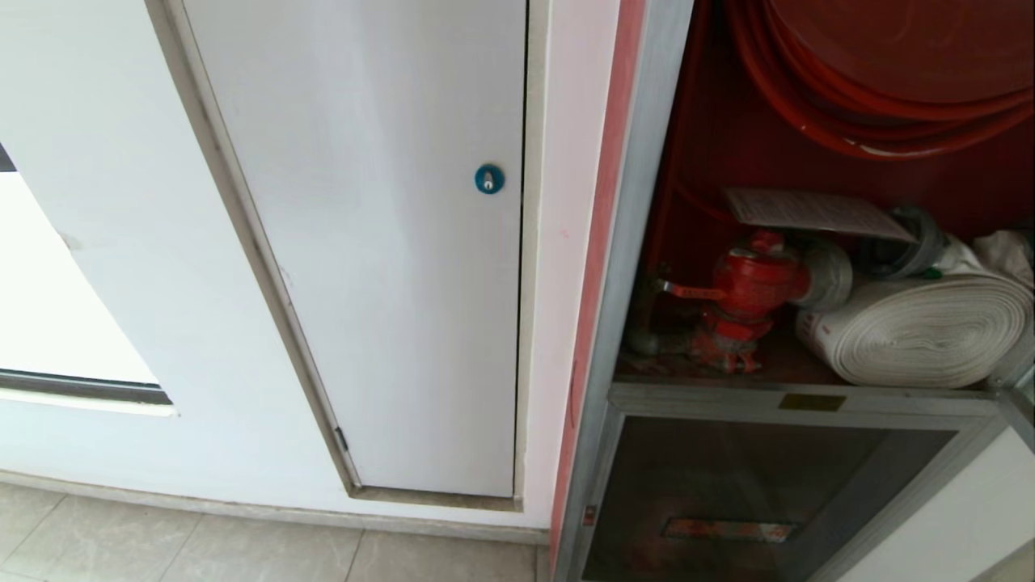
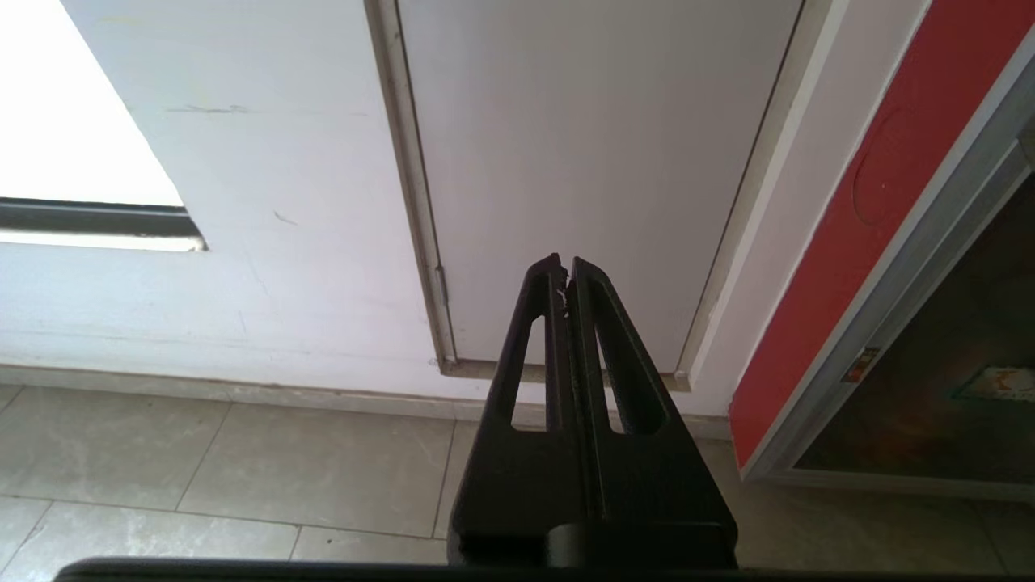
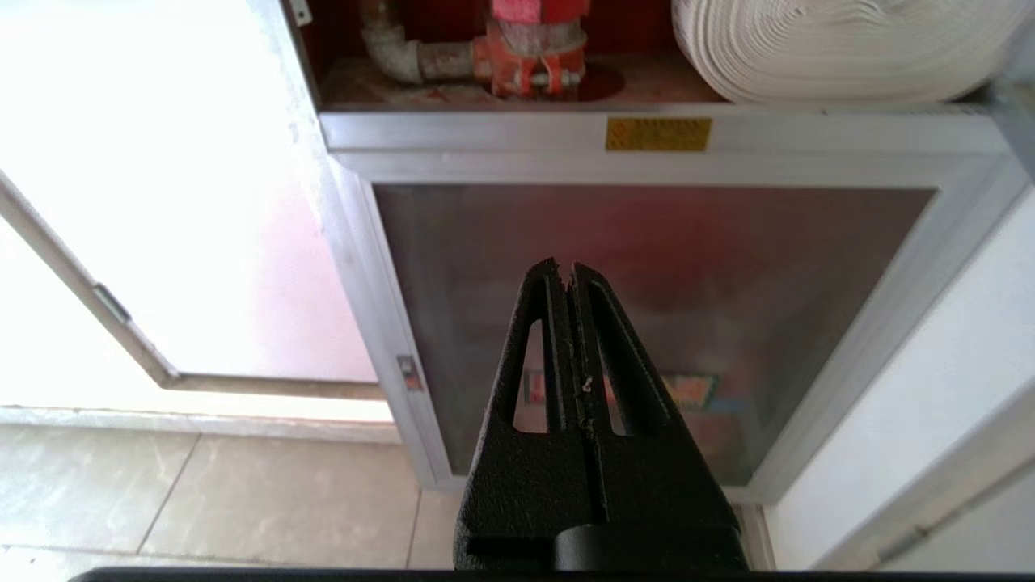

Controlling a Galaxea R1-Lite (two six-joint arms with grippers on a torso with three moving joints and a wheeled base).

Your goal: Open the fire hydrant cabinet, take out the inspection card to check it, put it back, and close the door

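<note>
Inspector: Above the hydrant valve [image 1: 748,283], the inspection card [image 1: 817,212] is lying inside the cabinet [image 1: 639,242].
Clerk: Handling?
Inspector: Probably thin, light, bending easily; take its near edge. Left gripper [image 2: 565,267] and right gripper [image 3: 565,271] are sitting pressed together, empty.

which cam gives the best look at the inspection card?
Head view. The thin whitish printed inspection card shows whole there, lying across the top of the red hydrant valve and the rolled white fire hose in the open upper compartment. The right wrist view shows only the valve base and hose, no card. The left wrist view misses that compartment entirely.
</note>
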